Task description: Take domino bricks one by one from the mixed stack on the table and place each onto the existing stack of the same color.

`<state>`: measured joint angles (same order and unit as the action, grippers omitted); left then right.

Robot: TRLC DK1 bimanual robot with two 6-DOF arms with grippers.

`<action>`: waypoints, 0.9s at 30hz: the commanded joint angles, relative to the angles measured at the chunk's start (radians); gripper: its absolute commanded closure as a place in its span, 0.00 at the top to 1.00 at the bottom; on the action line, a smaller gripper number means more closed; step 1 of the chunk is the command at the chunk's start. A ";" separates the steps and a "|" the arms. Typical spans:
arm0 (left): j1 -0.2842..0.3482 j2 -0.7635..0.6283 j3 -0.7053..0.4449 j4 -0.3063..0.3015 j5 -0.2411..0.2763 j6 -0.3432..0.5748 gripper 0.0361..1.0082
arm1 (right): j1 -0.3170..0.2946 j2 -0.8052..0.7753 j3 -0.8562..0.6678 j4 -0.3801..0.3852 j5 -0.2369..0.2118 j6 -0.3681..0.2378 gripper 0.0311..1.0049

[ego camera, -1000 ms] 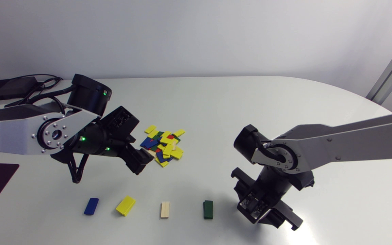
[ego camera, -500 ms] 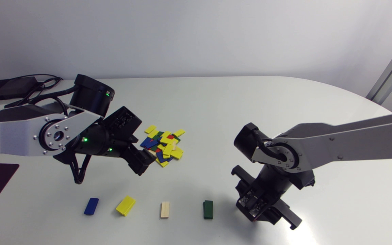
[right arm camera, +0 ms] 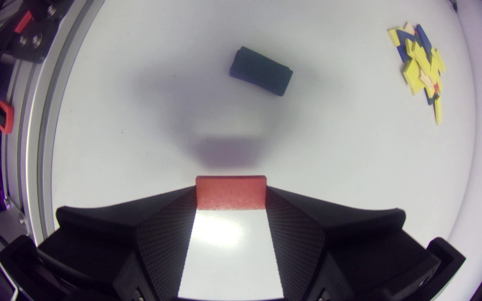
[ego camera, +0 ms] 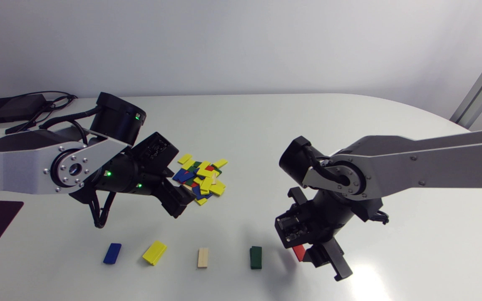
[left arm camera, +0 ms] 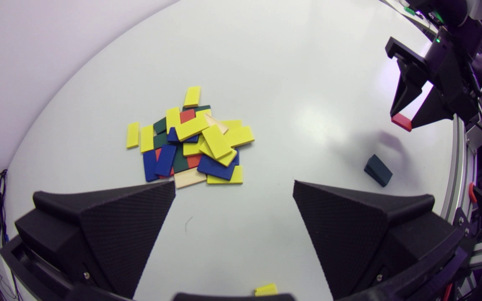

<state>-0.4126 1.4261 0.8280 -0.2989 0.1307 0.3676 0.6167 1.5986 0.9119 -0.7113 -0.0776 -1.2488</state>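
right gripper (right arm camera: 230,200) clamps a flat matte red brick (right arm camera: 230,191), left gripper (left arm camera: 234,186) has its textured wedge fingers (left arm camera: 128,234) spread wide.

Blocks the near-left side of the mixed pile (ego camera: 201,180) with the left gripper (ego camera: 180,198), its fingers spread wide just beside the bricks. Leaves bare table (ego camera: 266,133) behind and to the right of the pile. Keeps open gaps between the blue stack (ego camera: 112,253), yellow stack (ego camera: 154,252), cream stack (ego camera: 202,257) and green stack (ego camera: 256,257). Crowds the spot right of the green stack with the right gripper (right arm camera: 230,196), clamped on a red brick (ego camera: 298,253), near but apart.
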 commanded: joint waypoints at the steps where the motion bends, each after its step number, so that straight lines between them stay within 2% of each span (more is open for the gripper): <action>1: -0.006 -0.023 -0.024 -0.005 -0.003 -0.029 0.99 | 0.008 -0.009 -0.024 -0.007 0.004 0.103 0.25; 6: -0.017 -0.030 -0.030 -0.006 -0.005 -0.036 0.99 | -0.003 -0.006 -0.061 0.021 0.004 0.204 0.25; 15: -0.028 -0.039 -0.038 -0.008 -0.020 -0.052 0.99 | -0.026 -0.014 -0.090 0.056 -0.001 0.325 0.24; 21: -0.031 -0.044 -0.036 -0.016 -0.022 -0.052 0.99 | -0.052 -0.016 -0.097 0.064 0.001 0.339 0.25; 27: -0.035 -0.042 -0.033 -0.016 -0.025 -0.052 0.99 | -0.054 -0.029 -0.110 0.064 0.002 0.347 0.25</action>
<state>-0.4389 1.3975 0.8097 -0.3092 0.1112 0.3454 0.5694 1.5860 0.8284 -0.6476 -0.0776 -0.9287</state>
